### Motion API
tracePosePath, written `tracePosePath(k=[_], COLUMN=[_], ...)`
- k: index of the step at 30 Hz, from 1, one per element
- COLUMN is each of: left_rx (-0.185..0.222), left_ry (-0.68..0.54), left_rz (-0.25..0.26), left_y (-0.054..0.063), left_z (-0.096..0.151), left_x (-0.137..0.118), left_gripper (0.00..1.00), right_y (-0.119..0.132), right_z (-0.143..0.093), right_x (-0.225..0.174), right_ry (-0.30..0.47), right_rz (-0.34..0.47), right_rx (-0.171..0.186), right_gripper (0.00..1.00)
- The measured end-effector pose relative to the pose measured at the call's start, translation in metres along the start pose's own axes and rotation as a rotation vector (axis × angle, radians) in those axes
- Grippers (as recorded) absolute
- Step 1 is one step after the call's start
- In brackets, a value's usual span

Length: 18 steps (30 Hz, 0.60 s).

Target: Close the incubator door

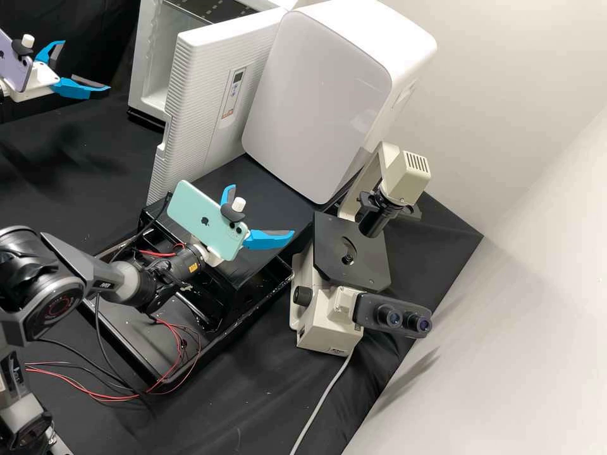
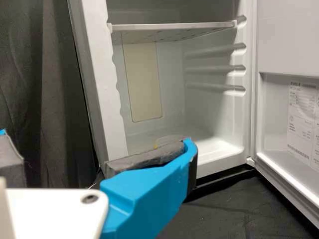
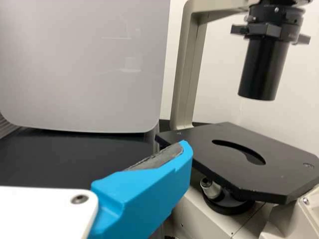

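White door (image 1: 201, 104): wide open; your whole closing swing remains
Incubator (image 1: 143, 60): cavity exposed
Left gripper (image 1: 86, 65): fingers released, empty
Right gripper (image 1: 262, 209): fingers released, empty

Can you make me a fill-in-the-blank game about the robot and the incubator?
The door of the incubator is ____, so we can see inside.
The hand nearer the microscope is the robot's ____ one.
Its fingers are bright ____.

Missing words: open, right, blue.
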Motion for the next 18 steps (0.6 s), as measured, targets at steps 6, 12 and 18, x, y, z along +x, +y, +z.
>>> tracePosePath(k=[6, 12, 18], left_rx=[0.000, 0.000, 0.000], left_ry=[0.000, 0.000, 0.000], left_rz=[0.000, 0.000, 0.000], left_y=[0.000, 0.000, 0.000], left_z=[0.000, 0.000, 0.000], left_x=[0.000, 0.000, 0.000], left_gripper=[1.00, 1.00, 1.00], right_y=[0.004, 0.012, 0.014], right_z=[-0.004, -0.017, -0.040], right_x=[0.003, 0.013, 0.031], right_ry=[0.023, 0.081, 0.171], right_rz=[0.021, 0.044, 0.050], right_rx=[0.027, 0.029, 0.019], right_gripper=[0.00, 0.00, 0.00])
